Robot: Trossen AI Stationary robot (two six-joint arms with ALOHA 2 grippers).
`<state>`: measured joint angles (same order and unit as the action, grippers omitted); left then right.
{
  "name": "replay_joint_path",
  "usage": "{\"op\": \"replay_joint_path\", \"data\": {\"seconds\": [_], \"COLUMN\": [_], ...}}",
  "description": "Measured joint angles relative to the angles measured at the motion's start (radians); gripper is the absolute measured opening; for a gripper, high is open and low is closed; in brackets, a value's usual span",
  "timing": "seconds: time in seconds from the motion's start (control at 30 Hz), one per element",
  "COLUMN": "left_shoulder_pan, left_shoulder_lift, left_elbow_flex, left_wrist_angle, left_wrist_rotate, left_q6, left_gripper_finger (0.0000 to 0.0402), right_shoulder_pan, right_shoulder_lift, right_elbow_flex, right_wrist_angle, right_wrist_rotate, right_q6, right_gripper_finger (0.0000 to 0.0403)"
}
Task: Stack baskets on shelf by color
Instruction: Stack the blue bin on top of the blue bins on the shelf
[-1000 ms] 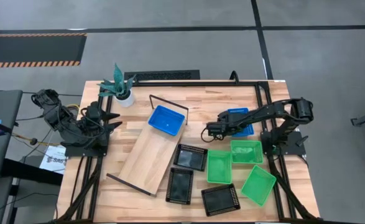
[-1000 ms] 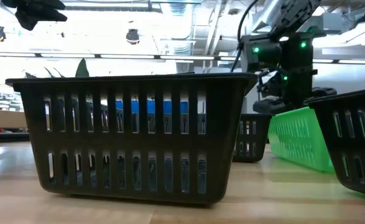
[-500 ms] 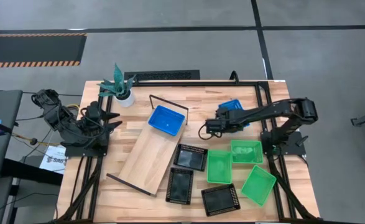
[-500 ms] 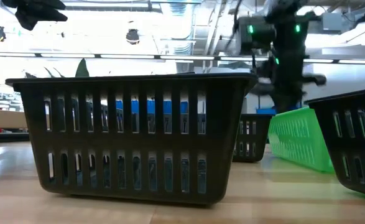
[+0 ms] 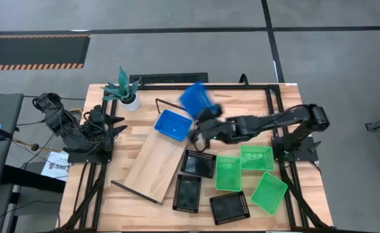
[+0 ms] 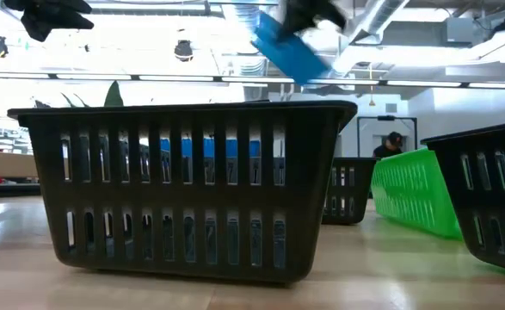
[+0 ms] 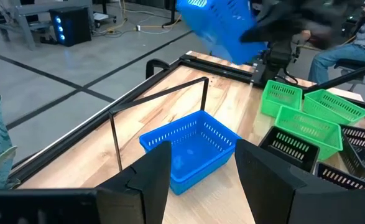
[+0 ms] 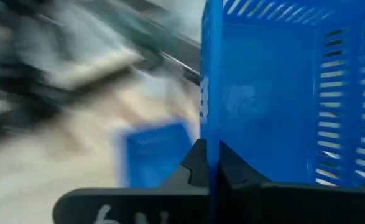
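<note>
My right gripper point(image 5: 203, 127) is shut on a blue basket point(image 5: 198, 98) and holds it in the air over the far end of the shelf point(image 5: 152, 167), a long light-wood plank. Another blue basket point(image 5: 173, 124) sits on that end of the plank. Three black baskets point(image 5: 197, 163) and three green baskets point(image 5: 228, 173) rest on their bottoms on the table, right of the shelf. My left gripper point(image 7: 201, 180) waits open at the table's left side, with nothing between its fingers. My right gripper pinches one side wall of the blue basket at its rim point(image 8: 210, 140), with one finger inside the basket and one outside. The wall shows edge-on between the fingers. The basket is lifted clear of everything and tilted, high above the table point(image 6: 286, 43).
A small potted plant point(image 5: 126, 92) stands at the table's far left corner. A black wire frame point(image 5: 175, 107) rises at the shelf's far end, another at its near end point(image 5: 134, 191). A person point(image 6: 393, 143) shows far behind the table.
My right gripper has taken hold of the blue basket at the table's far right, lifted it clear and swung it toward the table's left, up over the shelf's far end. The basket has tipped from lying flat to steeply tilted.
</note>
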<state>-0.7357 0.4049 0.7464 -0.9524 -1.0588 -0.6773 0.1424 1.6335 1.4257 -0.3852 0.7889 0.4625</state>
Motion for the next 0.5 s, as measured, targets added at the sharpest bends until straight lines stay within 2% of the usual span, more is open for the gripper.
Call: {"op": "replay_joint_path", "data": {"seconds": [0.13,0.33,0.5], "left_shoulder_pan": [0.000,0.000,0.000], "left_shoulder_lift": [-0.001,0.001,-0.002], "left_elbow_flex": [0.000,0.000,0.000], "left_wrist_angle": [-0.001,-0.001,-0.002], "left_wrist_rotate": [0.000,0.004,0.007], "left_q6": [0.000,0.000,0.000], "left_gripper_finger": [0.0169,0.0169,0.0169], "right_shoulder_pan": [0.032,0.045,0.031], "right_shoulder_lift": [0.104,0.305,0.444], "right_elbow_flex": [0.101,0.302,0.474], "right_wrist_angle": [0.104,0.038,-0.101], "right_wrist_rotate": [-0.033,-0.060,-0.112], "right_q6": [-0.182,-0.315,-0.365], "right_gripper_finger": [0.0005,0.0007,0.0008]}}
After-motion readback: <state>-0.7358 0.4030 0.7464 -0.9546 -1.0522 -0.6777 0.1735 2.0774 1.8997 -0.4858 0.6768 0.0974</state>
